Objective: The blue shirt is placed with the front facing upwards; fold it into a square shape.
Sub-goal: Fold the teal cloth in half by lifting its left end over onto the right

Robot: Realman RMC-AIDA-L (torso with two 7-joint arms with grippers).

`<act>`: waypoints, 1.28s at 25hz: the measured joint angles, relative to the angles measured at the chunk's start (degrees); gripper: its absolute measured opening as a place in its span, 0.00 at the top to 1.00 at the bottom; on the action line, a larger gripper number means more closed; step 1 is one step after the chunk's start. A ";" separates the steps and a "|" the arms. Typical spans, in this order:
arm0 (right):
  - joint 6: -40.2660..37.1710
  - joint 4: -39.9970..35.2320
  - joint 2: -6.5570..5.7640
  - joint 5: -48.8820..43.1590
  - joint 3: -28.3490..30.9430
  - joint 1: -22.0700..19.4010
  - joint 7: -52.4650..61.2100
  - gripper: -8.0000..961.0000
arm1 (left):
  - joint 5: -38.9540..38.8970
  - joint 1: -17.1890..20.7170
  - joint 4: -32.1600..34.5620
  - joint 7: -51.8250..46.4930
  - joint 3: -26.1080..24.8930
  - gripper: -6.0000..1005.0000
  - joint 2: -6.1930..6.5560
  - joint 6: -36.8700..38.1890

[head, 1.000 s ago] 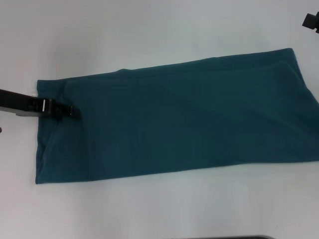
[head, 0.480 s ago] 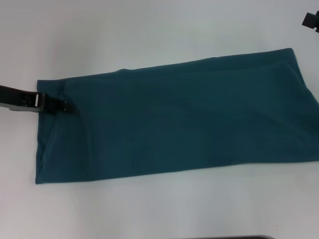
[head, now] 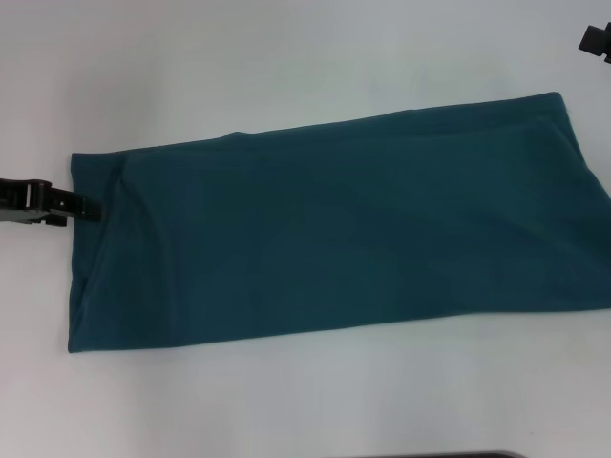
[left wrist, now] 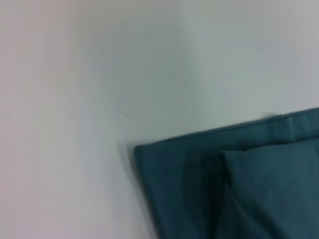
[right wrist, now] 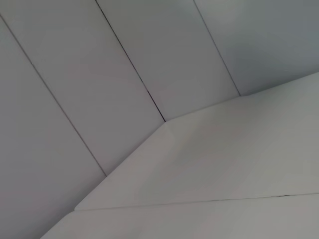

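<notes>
The blue shirt (head: 325, 229) lies as a long folded band across the table (head: 286, 57), head view; my left gripper (head: 84, 207) sits at its left edge, right gripper (head: 597, 40) parked far right, empty, grip on the left unreadable. Left wrist view shows the shirt's layered corner (left wrist: 199, 169): I should pinch all layers together.

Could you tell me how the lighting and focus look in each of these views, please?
Head view: even, soft light, no glare; the blue shirt lies sharp on the white table, with the left gripper at its edge. Left wrist view: the shirt corner looks soft and out of focus. Right wrist view: only dim, grey panels.
</notes>
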 joint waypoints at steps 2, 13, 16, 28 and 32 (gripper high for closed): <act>0.02 0.05 0.00 0.00 0.00 0.00 0.03 0.29 | 0.69 0.02 -0.09 -1.04 0.12 0.41 0.01 0.15; 0.33 0.28 0.00 0.00 0.00 -0.01 0.13 0.29 | 3.57 -0.92 0.12 -3.67 0.64 0.41 -0.51 0.84; 0.39 0.38 0.00 0.00 0.00 -0.05 0.13 0.29 | 4.61 -1.25 0.19 -4.72 0.70 0.41 -0.58 0.83; 0.45 0.50 -0.06 0.00 0.00 -0.26 -0.01 0.29 | 5.09 -1.80 1.19 -5.17 0.72 0.41 -1.21 0.65; 0.50 0.50 -0.08 0.00 0.00 -0.31 -0.03 0.29 | 5.24 -2.02 1.30 -5.17 0.72 0.41 -1.25 0.60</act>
